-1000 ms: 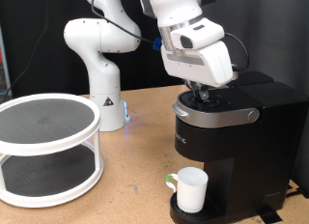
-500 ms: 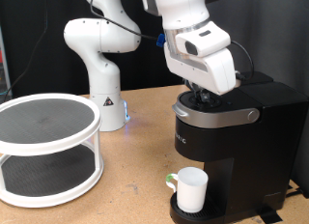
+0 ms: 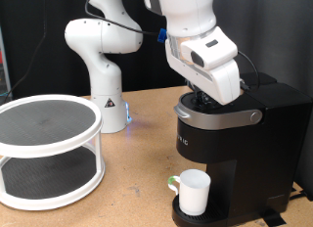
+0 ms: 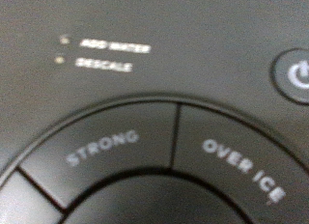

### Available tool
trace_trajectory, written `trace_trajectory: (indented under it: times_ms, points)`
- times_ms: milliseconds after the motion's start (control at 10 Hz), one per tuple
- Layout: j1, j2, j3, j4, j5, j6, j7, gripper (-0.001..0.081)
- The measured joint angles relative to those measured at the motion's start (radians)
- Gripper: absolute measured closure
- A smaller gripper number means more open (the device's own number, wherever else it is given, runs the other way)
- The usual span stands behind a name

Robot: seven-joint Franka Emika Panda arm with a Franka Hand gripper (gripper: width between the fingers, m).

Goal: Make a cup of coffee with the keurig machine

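The black keurig machine (image 3: 230, 149) stands at the exterior view's right with its silver-grey lid handle (image 3: 223, 116) down. The white cup (image 3: 193, 192) stands on its round drip base under the brew head, handle towards the exterior view's left. My gripper (image 3: 205, 97) is pressed down against the top of the machine's lid, its fingers showing dark below the hand. The wrist view shows only the machine's top panel up close: the STRONG button (image 4: 101, 150), the OVER ICE button (image 4: 241, 168) and a power symbol (image 4: 296, 74). No fingers show there.
A white two-tier round rack (image 3: 47, 149) stands at the exterior view's left on the wooden table (image 3: 137, 188). The arm's white base (image 3: 103, 70) rises behind, in the middle. The table's right edge is close beside the machine.
The hand has tilted while staying on top of the machine's lid. The cup and machine have not moved.
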Motion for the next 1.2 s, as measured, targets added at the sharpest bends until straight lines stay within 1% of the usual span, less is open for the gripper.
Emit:
trace_trajectory:
  times_ms: [100, 300, 700, 800, 1200]
  points:
    - [0.000, 0.013, -0.001, 0.018, -0.010, -0.026, 0.014, 0.0804]
    - [0.000, 0.025, -0.001, 0.032, -0.015, -0.039, 0.029, 0.0804]
    - [-0.001, 0.024, -0.001, 0.029, -0.010, -0.029, 0.025, 0.0804]
    - [-0.001, 0.017, -0.002, 0.018, 0.004, -0.012, 0.004, 0.0804]
    - [-0.004, -0.045, -0.020, -0.066, 0.117, 0.065, -0.153, 0.0804]
